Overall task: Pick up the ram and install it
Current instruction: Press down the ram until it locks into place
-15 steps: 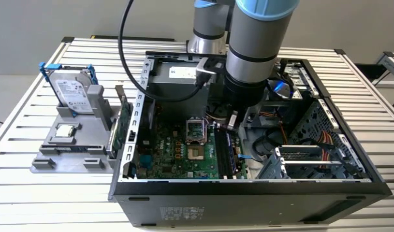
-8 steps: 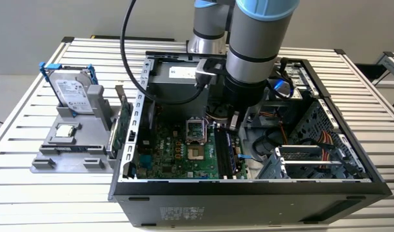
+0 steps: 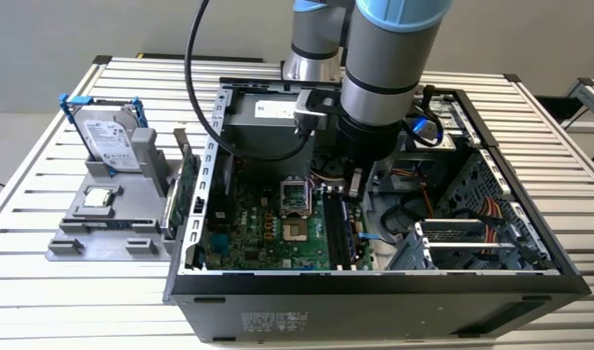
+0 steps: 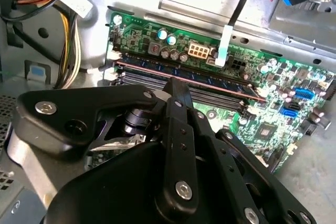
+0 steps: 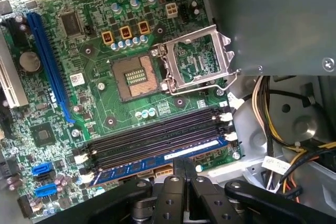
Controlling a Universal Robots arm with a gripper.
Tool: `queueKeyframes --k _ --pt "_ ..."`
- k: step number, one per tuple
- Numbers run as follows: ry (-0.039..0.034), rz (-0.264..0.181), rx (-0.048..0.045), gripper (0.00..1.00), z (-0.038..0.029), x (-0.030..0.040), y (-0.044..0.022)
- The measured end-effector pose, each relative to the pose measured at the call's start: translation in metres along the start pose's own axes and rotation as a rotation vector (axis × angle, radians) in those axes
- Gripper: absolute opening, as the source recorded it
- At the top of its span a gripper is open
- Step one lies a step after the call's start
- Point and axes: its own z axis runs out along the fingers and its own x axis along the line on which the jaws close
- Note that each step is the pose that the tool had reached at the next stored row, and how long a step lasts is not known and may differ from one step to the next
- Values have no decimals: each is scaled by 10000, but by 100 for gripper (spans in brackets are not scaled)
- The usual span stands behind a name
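The ram (image 5: 137, 170) is a long bluish stick with a white label, sitting in the memory slot nearest my gripper (image 5: 184, 164). In the second wrist view its thin top edge (image 4: 220, 84) runs along the slot bank beneath the gripper (image 4: 172, 83). The fingers are drawn together with no gap, their tips right at the stick's top edge near its middle. In the exterior view the arm reaches down into the open computer case, and the gripper (image 3: 355, 191) hangs over the memory slots (image 3: 336, 230).
Beside the slots lies the open processor socket (image 5: 191, 59) with its raised metal frame. Cable bundles (image 5: 273, 124) and the case wall crowd the far side. Outside the case on the exterior view's left, a grey holder (image 3: 102, 233) carries a hard drive (image 3: 110, 142), a small chip (image 3: 98, 195) and a green board standing on edge (image 3: 186, 191).
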Motion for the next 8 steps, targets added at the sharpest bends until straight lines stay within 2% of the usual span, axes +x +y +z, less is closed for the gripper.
queueKeyframes --k 8 --pt "-48 -980 -36 0 0 0 0"
